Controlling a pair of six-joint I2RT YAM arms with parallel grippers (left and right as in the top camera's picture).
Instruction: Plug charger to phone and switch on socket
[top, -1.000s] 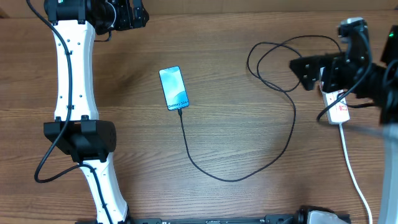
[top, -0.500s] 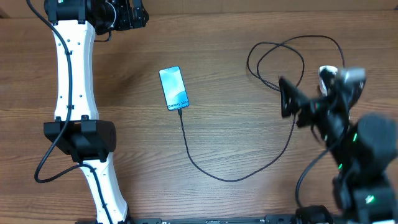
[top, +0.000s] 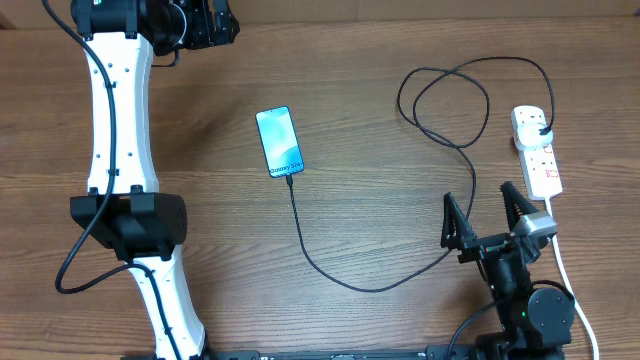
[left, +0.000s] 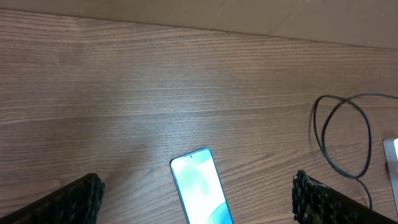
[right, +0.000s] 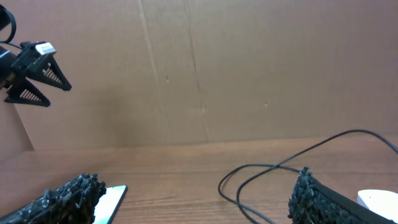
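The right pincer (top: 477, 198) stands open near the front edge of the table (top: 380, 90), its two fingers spread wide with only bare wood between them; it grips nothing. The socket (top: 537, 150) lies ahead of it and a little to its right, apart from the fingers, with its thick white cord (top: 566, 275) running back past the pincer's right side; a white plug (top: 541, 124) sits in the strip's far end; whether the switch is on cannot be told. The charger (top: 335, 280) loops ahead of the pincer, comes down close by its left finger, then sweeps away to its left in a shallow curve; its connector tip (top: 289, 179) meets the near short edge of the phone (top: 279, 141), which lies flat, screen up, well to the left of this pincer and further ahead. In the right wrist view the fingers frame a cardboard wall (right: 249, 68), with a corner of the phone by the left finger and a strand of cable low between the two.

The left pincer (left: 196, 182) hangs open at the far left of the table, fingers wide apart and empty; the phone lies on the table below, between the two fingers and touching neither; the cable's loop lies toward its right finger.
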